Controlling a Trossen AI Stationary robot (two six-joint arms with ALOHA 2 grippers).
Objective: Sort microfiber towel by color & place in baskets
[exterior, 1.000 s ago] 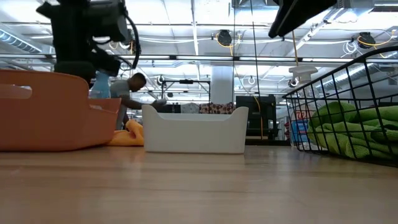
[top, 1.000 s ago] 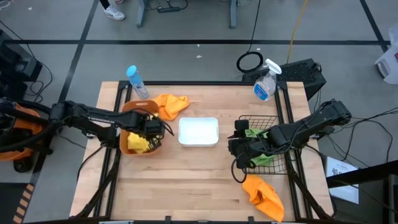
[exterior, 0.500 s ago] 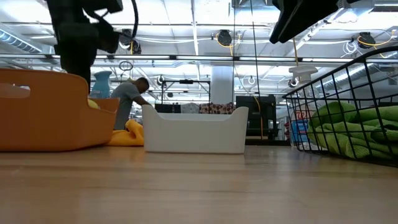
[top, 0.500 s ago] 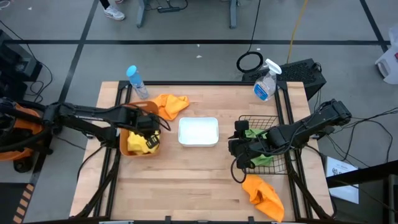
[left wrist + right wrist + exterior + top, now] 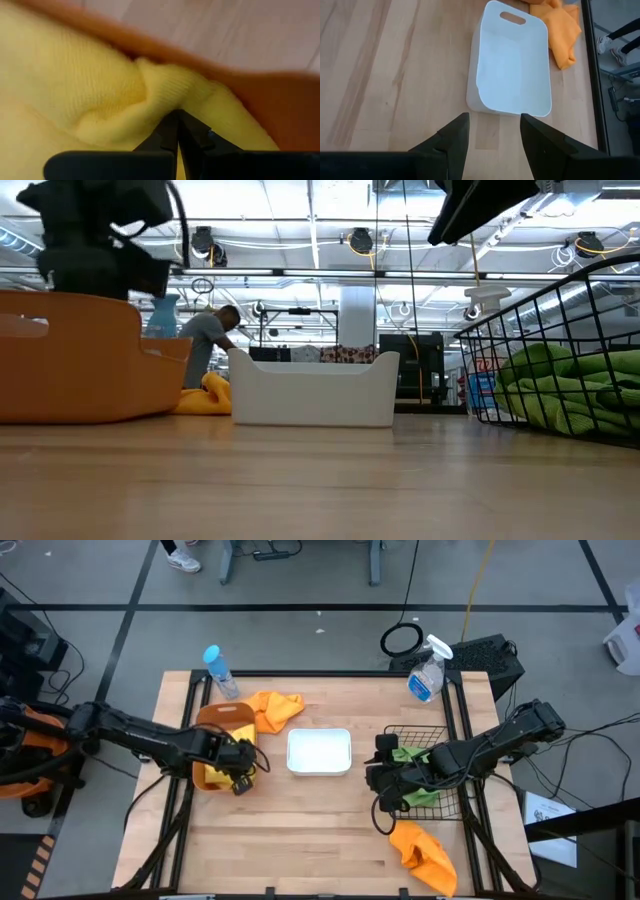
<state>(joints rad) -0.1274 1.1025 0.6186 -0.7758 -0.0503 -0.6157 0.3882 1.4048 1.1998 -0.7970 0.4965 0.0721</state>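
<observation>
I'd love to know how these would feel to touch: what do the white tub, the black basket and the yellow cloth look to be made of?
The white rectangular tub looks like smooth moulded plastic with a matte sheen and a cut-out handle. The black basket appears to be thin metal wire in an open grid. The yellow cloth shows a fine, fuzzy ribbed weave, probably microfiber.

Overhead, table-level and wrist views share white tub [image 5: 319,752].
</observation>
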